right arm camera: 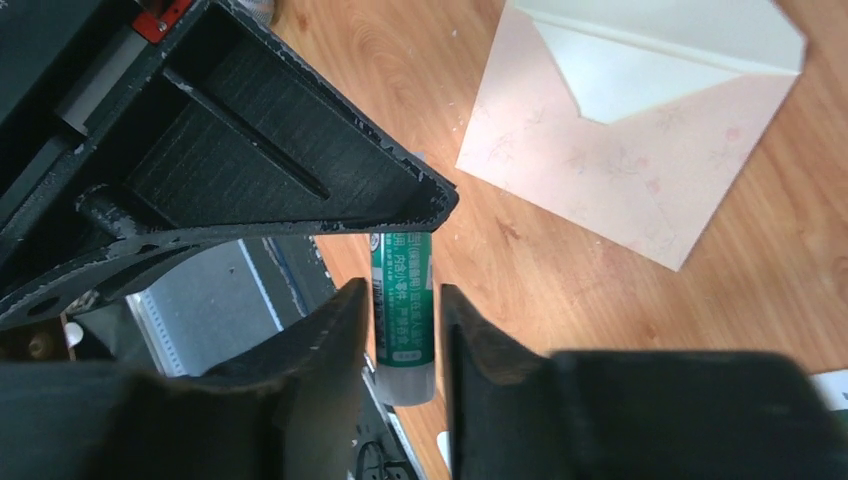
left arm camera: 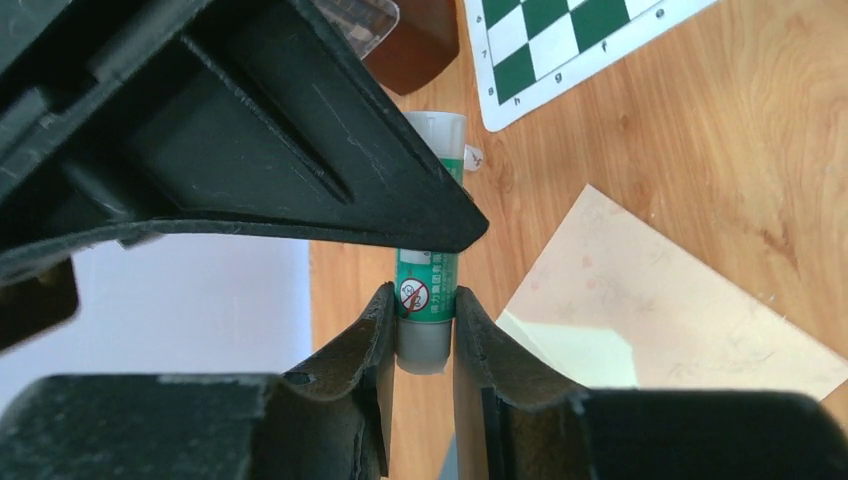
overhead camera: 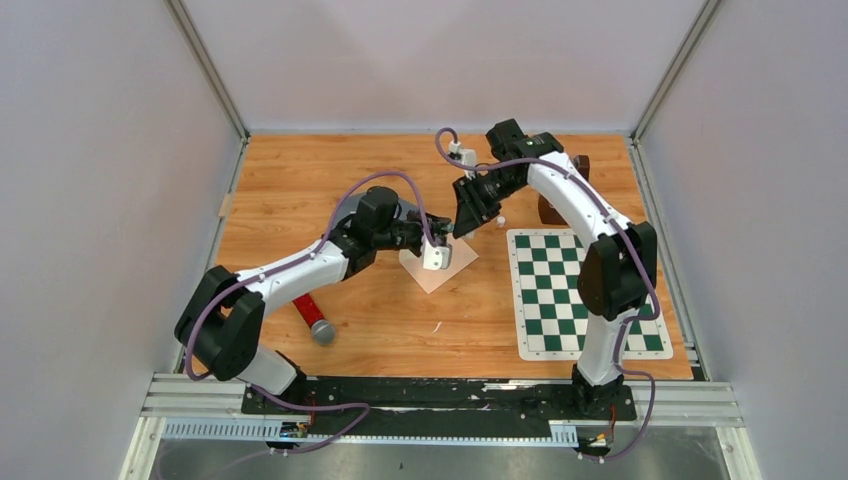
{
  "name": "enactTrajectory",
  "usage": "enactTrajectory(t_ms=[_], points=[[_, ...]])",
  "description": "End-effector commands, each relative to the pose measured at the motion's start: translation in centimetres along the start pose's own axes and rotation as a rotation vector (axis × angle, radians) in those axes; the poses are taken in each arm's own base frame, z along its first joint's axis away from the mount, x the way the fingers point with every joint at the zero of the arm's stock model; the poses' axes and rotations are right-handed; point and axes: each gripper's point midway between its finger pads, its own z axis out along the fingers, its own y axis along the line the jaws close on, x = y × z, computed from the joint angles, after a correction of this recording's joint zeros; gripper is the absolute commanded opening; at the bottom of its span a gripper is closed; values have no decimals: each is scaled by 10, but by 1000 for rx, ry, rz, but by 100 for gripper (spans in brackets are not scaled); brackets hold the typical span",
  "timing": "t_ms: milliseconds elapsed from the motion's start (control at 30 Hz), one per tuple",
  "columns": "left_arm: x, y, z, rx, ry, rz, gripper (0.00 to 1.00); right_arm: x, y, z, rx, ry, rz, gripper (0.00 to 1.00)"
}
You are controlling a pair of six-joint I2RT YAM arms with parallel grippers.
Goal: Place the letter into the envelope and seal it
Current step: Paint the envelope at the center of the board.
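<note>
A green glue stick hangs in the air between both grippers above the table's middle. My left gripper has both fingers pressed on its grey end. My right gripper is open round the same glue stick from the other side. In the top view the left gripper and the right gripper meet tip to tip. Below them the pink envelope lies flat with its flap open, showing a pale lining. The envelope is apart from both grippers. The letter does not show on its own.
A green and white chessboard mat lies at the right. A brown wooden block stands behind it. A red-handled tool with a grey head lies near the left arm. Grey walls close in three sides.
</note>
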Motion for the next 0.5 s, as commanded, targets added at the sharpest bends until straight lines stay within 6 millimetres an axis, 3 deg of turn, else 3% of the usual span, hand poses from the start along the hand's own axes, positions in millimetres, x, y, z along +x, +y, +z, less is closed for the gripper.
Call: enactTrajectory(t_ms=[0, 200, 467], points=[[-13, 29, 2, -111, -25, -230, 1, -33, 3, -35, 96, -158, -30, 42], [-11, 27, -2, -179, -4, -563, 0, -52, -5, -78, 152, -325, 79, 52], [-18, 37, -3, -242, -35, -811, 0, -45, 6, -67, 49, -330, 214, 57]])
